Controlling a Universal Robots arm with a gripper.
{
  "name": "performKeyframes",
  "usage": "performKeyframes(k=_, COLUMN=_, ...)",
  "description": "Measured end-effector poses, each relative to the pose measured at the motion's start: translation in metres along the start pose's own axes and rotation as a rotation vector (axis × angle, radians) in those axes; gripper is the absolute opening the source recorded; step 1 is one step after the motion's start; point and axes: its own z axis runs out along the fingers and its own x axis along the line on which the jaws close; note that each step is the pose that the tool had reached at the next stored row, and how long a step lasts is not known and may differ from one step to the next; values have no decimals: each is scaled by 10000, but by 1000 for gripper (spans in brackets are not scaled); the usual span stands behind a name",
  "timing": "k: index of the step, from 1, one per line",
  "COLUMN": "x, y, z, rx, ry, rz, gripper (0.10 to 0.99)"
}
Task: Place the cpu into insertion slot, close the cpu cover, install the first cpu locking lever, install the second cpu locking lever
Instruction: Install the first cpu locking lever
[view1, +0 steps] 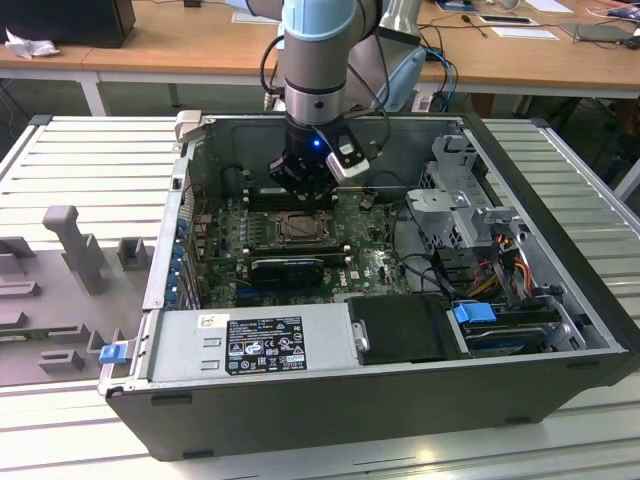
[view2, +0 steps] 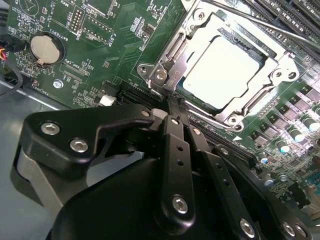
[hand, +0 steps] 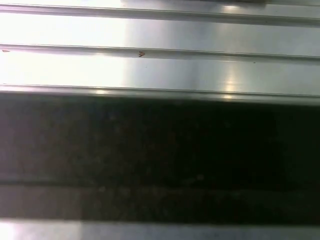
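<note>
Black fingers (view2: 176, 145) of the hand (view2: 172, 111) meet, gripping nothing we can see, tips at the insertion slot's (view2: 165, 75) corner. We note the cpu (view2: 225, 70) seated under the cpu cover (view2: 272, 82). Exterior view adds an open computer case (view1: 400, 400), a ribbed metal table (view1: 90, 150) and wooden desks (view1: 200, 45) far behind.

A silver ribbed metal desk (view1: 90, 160) spreads across the near scene. In the first wrist view, ribbed metal (hand: 160, 70) catches bright glare above a dark band. Grey plastic fixtures (view1: 70, 235) stand on the desk at the exterior view's left. Farther off runs a wooden table (view1: 180, 45) on white legs (view1: 92, 95), strewn with papers (view1: 525, 32).
</note>
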Motion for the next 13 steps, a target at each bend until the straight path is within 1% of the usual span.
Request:
performKeyframes(k=7, x=-2, y=-3, z=28, rx=24, ry=7, rz=-1, gripper=106)
performKeyframes(k=12, x=-4, y=-2, z=32, rx=-14, ry=1, rz=-4, gripper=106)
performKeyframes(k=13, x=-5, y=-1, z=29, rx=-49, ry=-2, rz=-4, gripper=106)
